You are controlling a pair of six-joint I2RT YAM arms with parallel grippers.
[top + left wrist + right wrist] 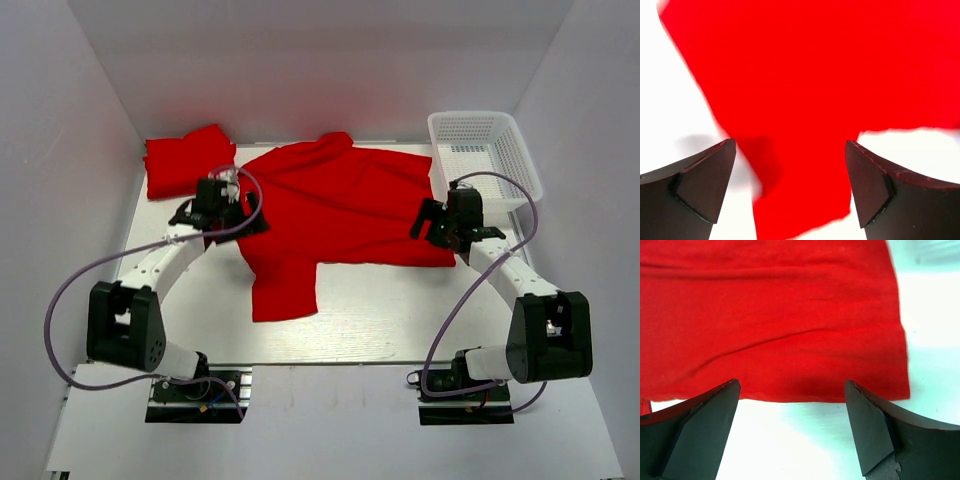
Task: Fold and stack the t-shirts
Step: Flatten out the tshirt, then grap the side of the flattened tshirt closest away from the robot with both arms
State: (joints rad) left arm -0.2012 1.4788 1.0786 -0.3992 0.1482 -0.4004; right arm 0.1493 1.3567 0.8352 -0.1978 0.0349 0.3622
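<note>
Table: white top with pale walls all round.
Second t-shirt: far left at the back, and it's a compact red bundle just beside the spread one.
Left gripper: fingers wide apart, nothing in them, poised over the big shirt's left edge where a sleeve runs toward the near side.
Spread t-shirt: mid-table, lying open and wrinkled.
Right gripper: fingers wide too, nothing held, right over the shirt's near right corner.
Basket: white mesh, back right, just beside the shirt.
</note>
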